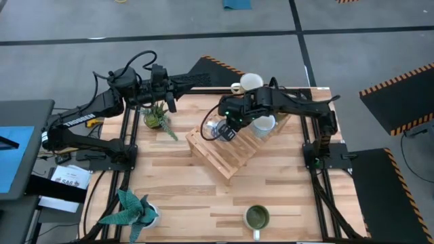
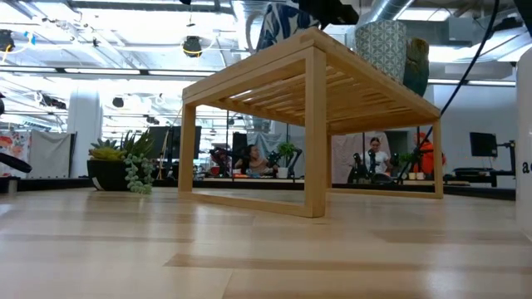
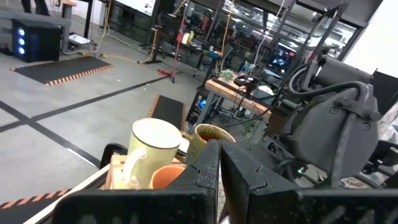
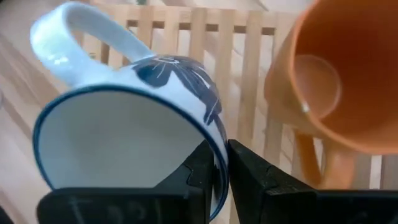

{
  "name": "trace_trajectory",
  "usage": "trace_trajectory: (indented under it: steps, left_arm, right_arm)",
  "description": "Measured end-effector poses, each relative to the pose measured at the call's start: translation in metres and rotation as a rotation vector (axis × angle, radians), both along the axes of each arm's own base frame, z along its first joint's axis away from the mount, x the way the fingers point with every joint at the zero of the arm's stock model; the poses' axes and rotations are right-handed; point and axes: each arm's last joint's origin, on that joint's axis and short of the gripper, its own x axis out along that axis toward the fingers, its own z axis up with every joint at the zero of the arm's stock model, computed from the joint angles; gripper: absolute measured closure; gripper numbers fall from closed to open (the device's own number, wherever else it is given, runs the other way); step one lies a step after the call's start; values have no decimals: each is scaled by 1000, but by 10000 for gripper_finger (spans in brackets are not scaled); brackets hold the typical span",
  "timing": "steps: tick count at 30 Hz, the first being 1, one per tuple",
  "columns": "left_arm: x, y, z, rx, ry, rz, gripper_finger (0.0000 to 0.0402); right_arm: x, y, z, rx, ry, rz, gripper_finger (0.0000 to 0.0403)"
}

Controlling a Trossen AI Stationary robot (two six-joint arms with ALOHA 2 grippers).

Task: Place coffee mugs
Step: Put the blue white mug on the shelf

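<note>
My right gripper (image 4: 221,180) is shut on the white mug with blue outside (image 4: 130,124), over the left end of the slatted wooden rack (image 1: 227,152). An orange mug (image 4: 339,74) stands upright on the slats beside it. A pale mug (image 1: 263,124) sits at the rack's right end. The cream mug (image 1: 249,83) stands at the far edge, and the green-inside mug (image 1: 256,217) stands near the near edge. My left gripper (image 3: 219,177) is shut and hovers by a potted plant (image 1: 156,116); its view shows the cream mug (image 3: 152,146) and a brown mug (image 3: 211,135). My right gripper pinches the blue-and-white mug's rim (image 4: 219,146), on the side away from its handle (image 4: 81,28). One finger (image 4: 199,171) is inside the cup and one (image 4: 252,177) outside. The mug is tipped, mouth toward the wrist. I cannot tell whether it touches the slats.
A second potted plant (image 1: 132,210) stands at the table's near left corner. In the low view the rack (image 2: 316,108) rises as an open frame in mid table, with a patterned mug (image 2: 382,46) on top. The near middle of the table (image 1: 203,196) is bare wood.
</note>
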Motion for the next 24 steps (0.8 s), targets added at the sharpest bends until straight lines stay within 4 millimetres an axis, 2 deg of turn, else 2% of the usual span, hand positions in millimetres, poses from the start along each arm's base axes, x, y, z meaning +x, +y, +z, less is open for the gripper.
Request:
trace_trajectory:
  steps: [9, 14, 18, 24]
  left_arm:
    - [0, 0, -1, -3, 8, 2, 401]
    - [0, 0, -1, -5, 13, 2, 401]
    - [0, 0, -1, -5, 13, 2, 401]
    - [0, 0, -1, -5, 13, 2, 401]
  right_arm:
    - [5, -19, -5, 3, -7, -72, 325]
    - [9, -20, -2, -18, -60, -82, 318]
    - [8, -20, 3, -36, -93, -83, 291]
    - [9, -24, 3, -60, -107, -87, 227]
